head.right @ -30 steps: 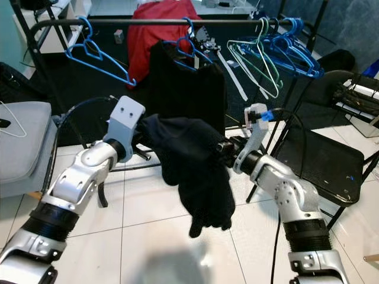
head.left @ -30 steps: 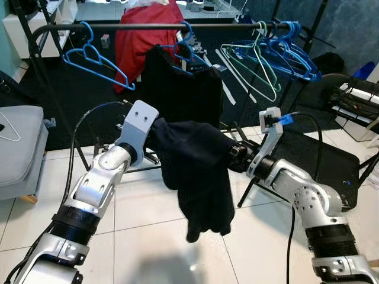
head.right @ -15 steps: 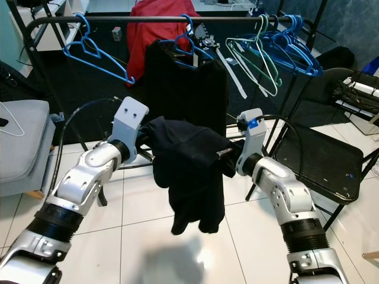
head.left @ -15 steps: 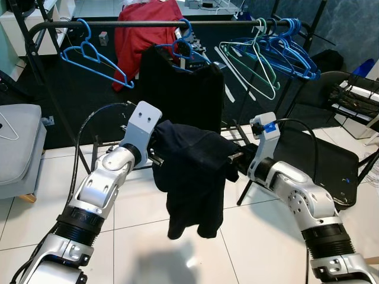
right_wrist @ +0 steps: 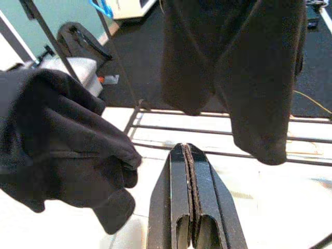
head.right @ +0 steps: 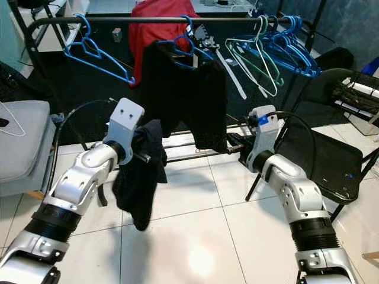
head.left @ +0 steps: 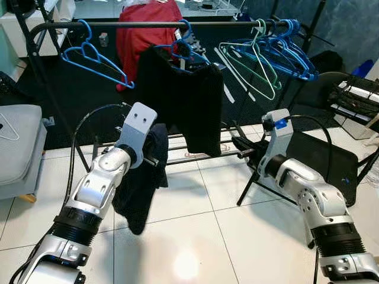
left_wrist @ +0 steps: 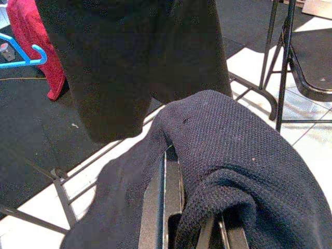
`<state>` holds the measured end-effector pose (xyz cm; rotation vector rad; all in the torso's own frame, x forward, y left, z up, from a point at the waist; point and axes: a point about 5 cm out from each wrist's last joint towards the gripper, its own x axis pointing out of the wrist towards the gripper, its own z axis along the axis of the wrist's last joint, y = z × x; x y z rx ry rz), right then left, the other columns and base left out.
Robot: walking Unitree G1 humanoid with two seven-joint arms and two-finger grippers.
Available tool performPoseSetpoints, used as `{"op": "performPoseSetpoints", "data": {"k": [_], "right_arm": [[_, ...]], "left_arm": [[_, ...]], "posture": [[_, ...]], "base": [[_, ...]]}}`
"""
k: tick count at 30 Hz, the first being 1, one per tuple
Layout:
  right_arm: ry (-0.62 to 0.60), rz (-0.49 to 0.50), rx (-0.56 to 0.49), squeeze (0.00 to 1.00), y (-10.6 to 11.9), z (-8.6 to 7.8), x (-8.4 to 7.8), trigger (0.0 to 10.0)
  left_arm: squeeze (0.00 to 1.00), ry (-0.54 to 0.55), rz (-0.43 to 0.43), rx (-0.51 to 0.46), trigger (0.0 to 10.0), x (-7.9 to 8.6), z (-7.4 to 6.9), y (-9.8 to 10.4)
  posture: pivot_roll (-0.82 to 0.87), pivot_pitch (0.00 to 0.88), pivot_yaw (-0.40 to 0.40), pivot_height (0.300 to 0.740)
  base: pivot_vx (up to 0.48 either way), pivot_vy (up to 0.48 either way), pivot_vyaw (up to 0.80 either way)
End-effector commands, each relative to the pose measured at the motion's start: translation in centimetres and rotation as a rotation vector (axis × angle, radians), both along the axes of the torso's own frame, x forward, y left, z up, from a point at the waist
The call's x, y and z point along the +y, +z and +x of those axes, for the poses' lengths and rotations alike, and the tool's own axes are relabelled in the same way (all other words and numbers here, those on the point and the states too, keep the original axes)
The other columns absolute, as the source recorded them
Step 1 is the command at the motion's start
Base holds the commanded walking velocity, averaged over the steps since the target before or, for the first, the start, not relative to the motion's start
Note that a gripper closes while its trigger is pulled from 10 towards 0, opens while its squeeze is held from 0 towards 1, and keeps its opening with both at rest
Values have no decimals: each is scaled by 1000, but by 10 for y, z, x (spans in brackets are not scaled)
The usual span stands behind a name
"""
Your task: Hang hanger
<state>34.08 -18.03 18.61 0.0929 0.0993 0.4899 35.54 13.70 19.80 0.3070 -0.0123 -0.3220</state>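
The left claw (head.left: 155,158) carries the dark garment (head.left: 140,183) gripped between its fingers, while the right claw (head.left: 244,149) is clenched empty, with the rail (head.left: 148,25) at 12 o'clock.

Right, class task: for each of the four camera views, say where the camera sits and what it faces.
Left eye view: head, looking down at clothes rail; both silver arms show.
Right eye view: same head, same scene.
Left wrist view: on left gripper, dark garment gripped between its fingers.
Right wrist view: along right gripper, fingers together, empty.
Shared: black shorts hanging on the rail.
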Motion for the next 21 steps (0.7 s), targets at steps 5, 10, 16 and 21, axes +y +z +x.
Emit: {"op": "performPoseSetpoints", "data": {"k": [5,10,16,21], "right_arm": [[22,-170,-86,0,-16,-6,4,10000],[84,-355,-252,741,-41,-23,26,10000],[167,-447,-319,1000,-65,-41,45,10000],[97,-640,-454,1000,-85,-47,47,10000]], "left_arm": [[0,26,-61,2,10000,2,1,8],[0,44,-155,6,10000,-6,6,24],[0,31,-212,-23,10000,-11,12,43],[0,-34,-327,-40,10000,-19,12,73]], "posture": [[-128,81,-42,740],[-127,81,-44,740],[-127,83,-41,740],[-127,84,-32,740]], "base": [[0,0,0],[0,0,0],[0,0,0],[0,0,0]]}}
